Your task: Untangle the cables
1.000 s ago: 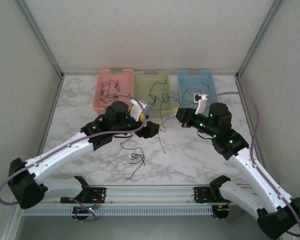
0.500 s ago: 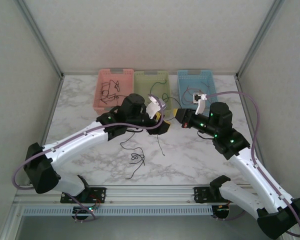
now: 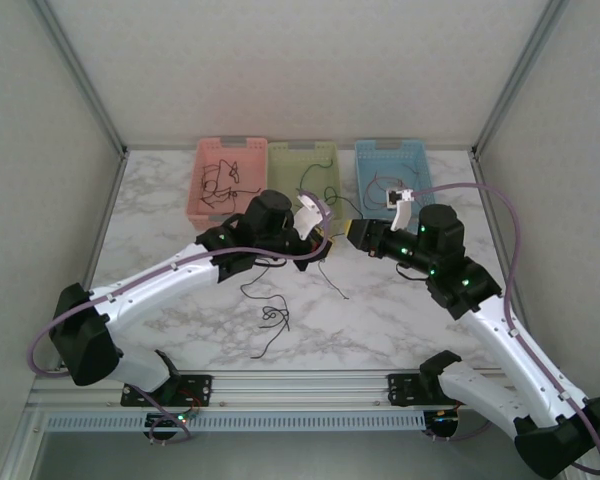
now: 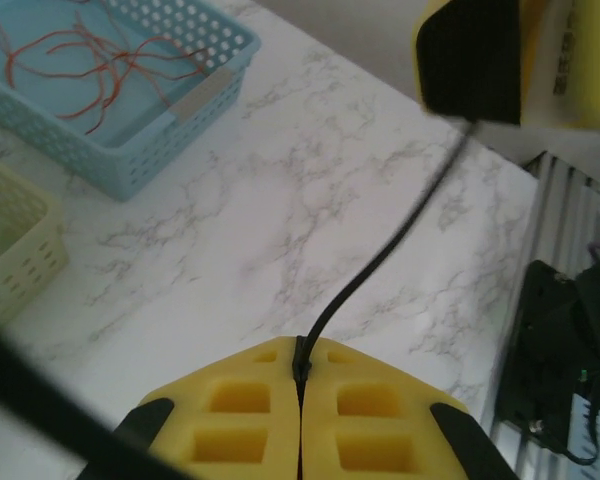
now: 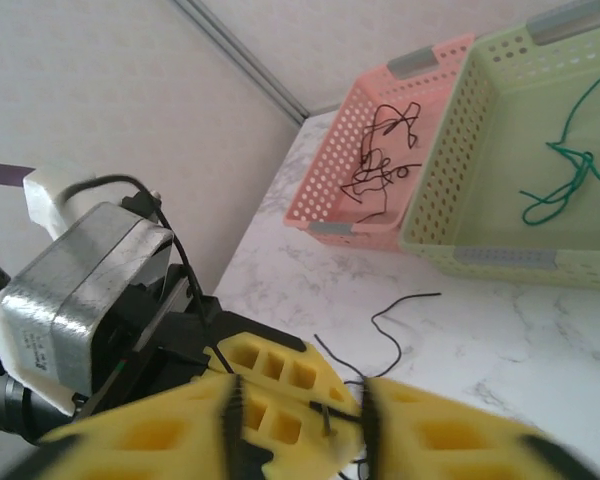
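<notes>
Swung in beside the right pincer (image 5: 300, 432), the left pincer (image 4: 300, 352) has clamped down: a hand-over of the black cable (image 4: 380, 255).
Its pads pinch the cable, which runs straight up to the right pincer, whose fingers stand spread, probably letting go; the loose end trails on the table (image 3: 410, 310) below.
</notes>
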`<state>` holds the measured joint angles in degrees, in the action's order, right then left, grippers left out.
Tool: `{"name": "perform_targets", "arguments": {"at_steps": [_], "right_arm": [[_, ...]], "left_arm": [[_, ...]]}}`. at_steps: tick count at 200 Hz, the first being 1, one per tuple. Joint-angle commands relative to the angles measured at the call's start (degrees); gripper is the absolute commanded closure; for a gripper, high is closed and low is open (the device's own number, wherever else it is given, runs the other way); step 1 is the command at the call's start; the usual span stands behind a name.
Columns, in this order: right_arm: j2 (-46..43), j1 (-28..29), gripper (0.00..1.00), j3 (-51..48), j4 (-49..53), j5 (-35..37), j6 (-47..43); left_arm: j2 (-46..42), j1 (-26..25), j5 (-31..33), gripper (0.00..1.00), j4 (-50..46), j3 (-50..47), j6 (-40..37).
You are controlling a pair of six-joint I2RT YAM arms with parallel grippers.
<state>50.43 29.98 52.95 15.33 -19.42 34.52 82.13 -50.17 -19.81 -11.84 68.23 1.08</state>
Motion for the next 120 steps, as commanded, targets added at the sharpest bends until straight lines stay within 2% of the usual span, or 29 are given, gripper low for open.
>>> {"name": "perform_targets", "arguments": {"at_steps": [1,15,33,73,120], "right_arm": [[-2.09,0.00,0.20,2.51,4.13,5.35,-2.66],[-3.41,-0.02,0.11,2.11,5.10,8.10,-4.41],[-4.77,-0.06,0.03,1.31,5.66,10.28,-6.30],[-6.14,-0.08,0.03,-0.53,6.55,12.74,-9.60],[-7.08,-0.09,0.04,-3.10,5.98,12.82,-9.78]], "left_arm": [[-2.78,0.20,6.83,1.00,-1.71,-1.86,1.63],[-3.77,1.12,10.12,1.00,-2.58,-3.61,3.32],[-5.30,3.10,12.78,1.00,-4.03,-5.41,5.71],[-9.62,6.53,17.70,1.00,-8.39,-5.12,8.04],[-12.54,10.90,18.98,1.00,-12.07,-1.99,9.23]]}}
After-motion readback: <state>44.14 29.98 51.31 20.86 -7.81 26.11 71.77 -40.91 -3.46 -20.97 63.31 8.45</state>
